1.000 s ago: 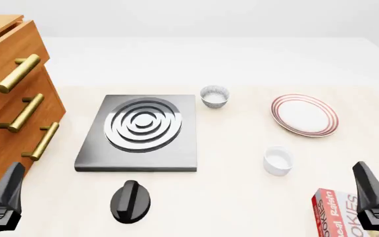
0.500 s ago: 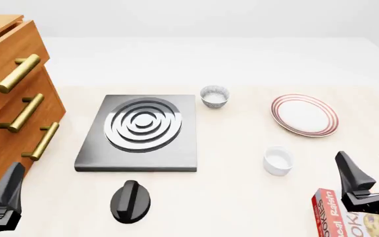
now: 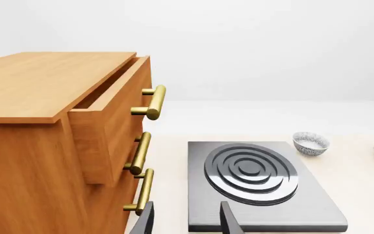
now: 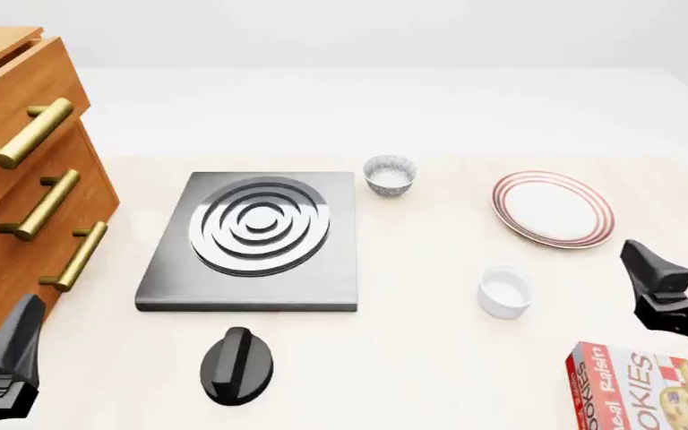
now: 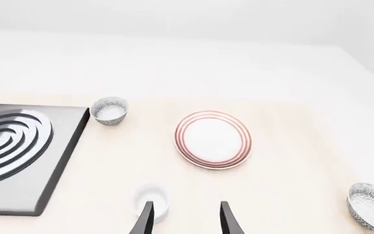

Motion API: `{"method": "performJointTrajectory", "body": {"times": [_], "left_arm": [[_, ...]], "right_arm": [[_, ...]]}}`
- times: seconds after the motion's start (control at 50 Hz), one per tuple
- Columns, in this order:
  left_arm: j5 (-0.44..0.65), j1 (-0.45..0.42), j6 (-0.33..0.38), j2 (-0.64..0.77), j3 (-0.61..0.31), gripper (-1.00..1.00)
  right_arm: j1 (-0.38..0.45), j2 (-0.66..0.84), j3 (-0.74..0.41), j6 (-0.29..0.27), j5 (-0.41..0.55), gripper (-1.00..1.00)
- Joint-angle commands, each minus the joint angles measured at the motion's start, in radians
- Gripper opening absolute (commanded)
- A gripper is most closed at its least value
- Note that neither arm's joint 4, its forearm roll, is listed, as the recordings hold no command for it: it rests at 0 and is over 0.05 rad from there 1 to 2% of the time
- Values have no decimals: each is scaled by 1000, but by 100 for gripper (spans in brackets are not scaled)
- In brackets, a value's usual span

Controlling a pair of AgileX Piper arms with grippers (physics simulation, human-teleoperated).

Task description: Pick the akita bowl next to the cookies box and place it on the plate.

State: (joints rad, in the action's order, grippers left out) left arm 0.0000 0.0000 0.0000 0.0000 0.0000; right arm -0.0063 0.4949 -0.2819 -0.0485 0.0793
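Note:
Two speckled bowls show. One akita bowl (image 5: 373,206) sits alone at the edge of the right wrist view, to the near right of the plate (image 5: 213,140); the front view does not reach it. The other bowl (image 4: 390,174) stands beside the stove plate's far right corner. The red-ringed plate (image 4: 554,208) lies at the right. The cookies box (image 4: 649,394) lies flat at the near right corner. My right gripper (image 4: 683,262) hovers open and empty between the box and the plate. My left gripper (image 4: 15,342) is open and empty at the near left.
A wooden drawer cabinet (image 4: 15,179) with brass handles fills the left side, its top drawer slightly open. A dark stove plate (image 4: 254,240) lies in the middle, with a black knob (image 4: 237,365) in front of it. A plain white cup (image 4: 504,291) stands left of my right gripper.
My right gripper has moved away from me, off the cookies box, which now shows more fully. The left gripper and all the objects have stayed put.

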Motion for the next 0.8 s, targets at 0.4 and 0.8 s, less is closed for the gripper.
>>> {"method": "performJointTrajectory", "body": {"times": [0.4, 0.8], "left_arm": [[0, 0, 0, 0, 0, 100], [0, 0, 0, 0, 0, 100]], "right_arm": [[-256, 85, -320, -69, 335, 100], [-362, 163, -338, -74, 318, 100]]}}
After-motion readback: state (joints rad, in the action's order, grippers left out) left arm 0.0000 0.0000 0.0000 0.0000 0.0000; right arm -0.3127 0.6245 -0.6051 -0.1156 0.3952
